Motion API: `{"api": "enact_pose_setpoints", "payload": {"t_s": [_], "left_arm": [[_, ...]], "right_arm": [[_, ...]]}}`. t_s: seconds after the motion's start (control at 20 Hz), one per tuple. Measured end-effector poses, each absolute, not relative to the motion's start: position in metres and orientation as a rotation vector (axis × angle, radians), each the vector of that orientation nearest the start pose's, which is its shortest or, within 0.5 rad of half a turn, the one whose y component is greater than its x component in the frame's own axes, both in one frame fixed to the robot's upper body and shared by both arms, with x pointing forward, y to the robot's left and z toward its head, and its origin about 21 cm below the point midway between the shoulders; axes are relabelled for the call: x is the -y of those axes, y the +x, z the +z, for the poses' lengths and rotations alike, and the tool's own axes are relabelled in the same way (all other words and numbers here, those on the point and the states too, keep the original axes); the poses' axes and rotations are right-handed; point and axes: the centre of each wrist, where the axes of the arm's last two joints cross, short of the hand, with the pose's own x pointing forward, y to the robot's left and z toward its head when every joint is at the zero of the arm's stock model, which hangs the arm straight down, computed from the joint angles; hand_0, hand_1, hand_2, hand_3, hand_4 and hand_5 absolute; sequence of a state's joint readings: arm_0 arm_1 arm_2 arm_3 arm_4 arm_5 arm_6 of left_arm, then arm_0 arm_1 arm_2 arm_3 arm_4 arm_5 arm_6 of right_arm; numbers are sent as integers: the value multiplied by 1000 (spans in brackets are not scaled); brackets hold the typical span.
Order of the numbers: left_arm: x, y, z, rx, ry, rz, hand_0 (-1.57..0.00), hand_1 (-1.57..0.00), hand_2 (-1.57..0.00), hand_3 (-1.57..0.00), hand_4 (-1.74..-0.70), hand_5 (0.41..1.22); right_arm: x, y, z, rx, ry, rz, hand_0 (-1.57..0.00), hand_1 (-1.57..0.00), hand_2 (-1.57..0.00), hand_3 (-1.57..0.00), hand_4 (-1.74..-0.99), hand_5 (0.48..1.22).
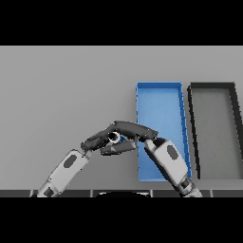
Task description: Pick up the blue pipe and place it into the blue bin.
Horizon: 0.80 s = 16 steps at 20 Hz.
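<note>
Head view of one grey table (61,95) bearing two open-topped rectangular bins, side by side on the right half and close together without touching. One blue bin (159,84) on the left of the pair, long axis running away from the robot, its floor bare where visible. One dark grey bin with black walls (211,85) to its right, similar in outline. One blue pipe (121,139), short, seen mostly end-on, with a pale ring at its open mouth facing left; located just outside the blue bin's left wall, level with the near half of the bin, not inside either bin. Two hands, both meeting at the pipe. Right hand (135,129) reaching in from the lower right across the near right corner of the blue bin, dark fingers stretched leftward over the top of the pipe and the thumb lying beneath it, pinching the pipe between them. Left hand (95,141) entering from the lower left, its tip right against the pipe's pale mouth; posture of this hand not discernible, since it merges with the dark fingers of the other. Contact between pipe and table surface also not discernible.
</note>
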<state>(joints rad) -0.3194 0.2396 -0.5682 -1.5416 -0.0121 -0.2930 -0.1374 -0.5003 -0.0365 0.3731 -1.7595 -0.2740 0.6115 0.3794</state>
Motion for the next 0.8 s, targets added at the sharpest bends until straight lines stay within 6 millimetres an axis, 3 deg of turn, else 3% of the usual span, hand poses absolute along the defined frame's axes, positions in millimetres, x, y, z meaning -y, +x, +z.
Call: {"api": "enact_pose_setpoints", "payload": {"t_s": [0.15,0.3,0.6,0.75,0.8], "left_arm": [[-126,273,46,1650,-463,-1043,-154,-145,-130,-142,-942,785],[-125,273,44,1624,-435,-1050,-79,-74,-66,-72,-889,664],[-124,274,41,1583,-445,-993,-20,-19,-17,-18,-897,569],[-123,271,40,1566,-421,-992,-10,-9,-8,-9,-901,548],[-124,272,38,1548,-415,-988,-8,-7,-6,-7,-906,541]], "right_arm": [[88,278,166,1670,860,1148,-1567,-1567,-1567,-1565,-1496,1215],[87,278,166,1675,825,1162,-1569,-1569,-1569,-1568,-1495,1218],[87,282,166,1668,859,1140,-1570,-1570,-1570,-1570,-1488,1220],[89,283,176,1658,869,1085,-1571,-1571,-1571,-1571,-1491,1221],[92,284,179,1638,906,1052,-1571,-1571,-1571,-1571,-1541,1221]]}}
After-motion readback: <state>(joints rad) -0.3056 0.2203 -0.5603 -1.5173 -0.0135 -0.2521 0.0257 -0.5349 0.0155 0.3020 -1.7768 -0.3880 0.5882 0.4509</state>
